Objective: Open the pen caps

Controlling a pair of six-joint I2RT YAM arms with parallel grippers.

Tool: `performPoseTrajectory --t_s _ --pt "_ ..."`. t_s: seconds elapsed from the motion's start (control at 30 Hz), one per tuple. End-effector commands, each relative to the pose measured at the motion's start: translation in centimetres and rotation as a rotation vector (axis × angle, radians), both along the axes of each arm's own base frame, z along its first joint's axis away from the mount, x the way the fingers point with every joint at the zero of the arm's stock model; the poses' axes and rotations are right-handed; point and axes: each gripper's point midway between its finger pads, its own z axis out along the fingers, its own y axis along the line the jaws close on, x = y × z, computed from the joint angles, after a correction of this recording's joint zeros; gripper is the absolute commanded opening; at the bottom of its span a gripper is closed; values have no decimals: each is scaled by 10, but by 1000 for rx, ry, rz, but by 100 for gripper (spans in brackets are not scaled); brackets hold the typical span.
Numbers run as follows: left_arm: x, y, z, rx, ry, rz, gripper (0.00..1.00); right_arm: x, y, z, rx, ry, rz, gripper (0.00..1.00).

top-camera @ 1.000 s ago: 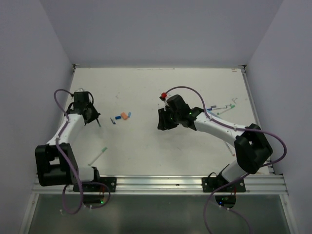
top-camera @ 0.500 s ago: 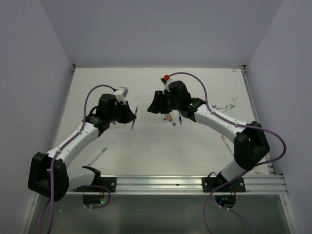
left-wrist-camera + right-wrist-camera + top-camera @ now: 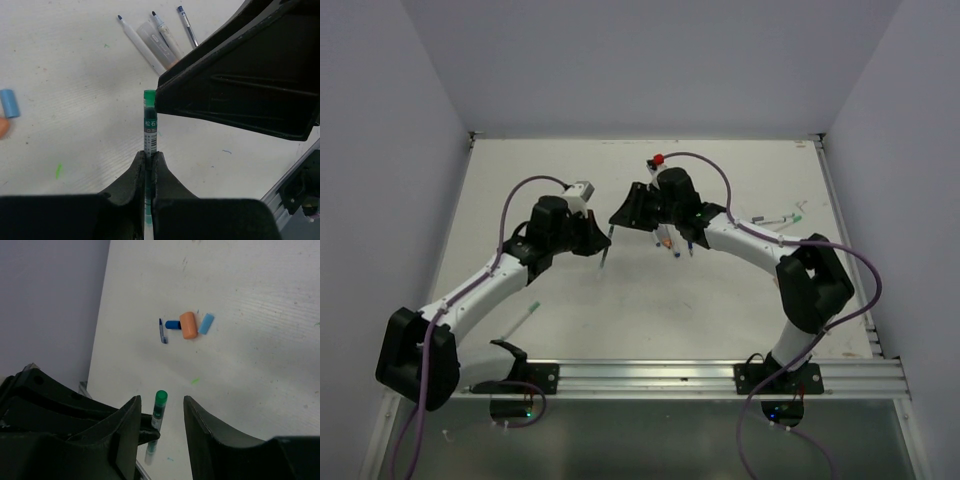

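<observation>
My left gripper (image 3: 149, 154) is shut on a green pen (image 3: 150, 127) and holds it above the table; its green cap (image 3: 149, 97) points at my right gripper. In the top view the left gripper (image 3: 597, 238) and the pen (image 3: 607, 248) meet the right gripper (image 3: 621, 212) at the table's middle. My right gripper (image 3: 160, 415) is open, its fingers either side of the green cap (image 3: 160, 397) without touching it. Loose orange (image 3: 188, 325), light blue (image 3: 206, 323) and dark blue (image 3: 172, 324) caps lie on the table beyond.
Uncapped pens (image 3: 160, 40) lie beneath the right arm, seen also in the top view (image 3: 670, 242). More pens (image 3: 775, 218) lie at the right side. One pen (image 3: 525, 318) lies near the left arm's base. Walls close in the table.
The left arm swung from the left side to the middle with the green pen. The right gripper moved left and now has its open jaws around the pen's green cap.
</observation>
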Motion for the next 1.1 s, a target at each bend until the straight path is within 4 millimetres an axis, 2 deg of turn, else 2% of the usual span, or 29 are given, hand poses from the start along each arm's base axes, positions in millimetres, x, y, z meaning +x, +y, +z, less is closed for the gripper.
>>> performPoseTrajectory --t_s 0.0,0.33,0.4,0.47,0.5,0.57,0.6,0.63,0.7,0.73,0.8,0.87,0.93,1.07 --pt "6 -11 9 -42 -29 -16 0 1 12 10 73 -7 21 43" --pt "16 -18 24 -66 -56 -17 0 -9 24 -15 65 36 48 35" --pt "17 -19 25 -68 -59 -19 0 -10 25 -18 65 38 55 31" --pt "17 -19 25 -69 -57 -19 0 -11 28 -18 70 39 63 24" --pt "18 -19 25 -70 -55 -18 0 -10 28 -18 71 39 65 14" --pt "17 -20 25 -70 -55 -22 0 -11 30 -16 76 38 70 0" --pt "16 -19 24 -63 -53 -21 0 -11 30 -15 77 34 71 0" --pt "17 -17 22 -52 -51 -11 20 -10 27 -15 66 31 62 0" --pt "14 -11 20 -36 -49 8 42 -9 22 -10 49 21 49 0" --pt "12 -6 12 -18 -42 24 59 -4 18 -9 33 7 35 0" --pt "7 0 11 -9 -53 35 70 -3 14 0 29 -3 28 0" --pt "-2 3 -2 2 -28 29 71 3 6 4 32 -8 11 0" --pt "-9 1 -6 -14 -19 8 70 7 -2 10 40 -18 -3 0" --pt "-18 -4 -15 -49 3 -12 63 7 -7 19 60 -28 -3 0"
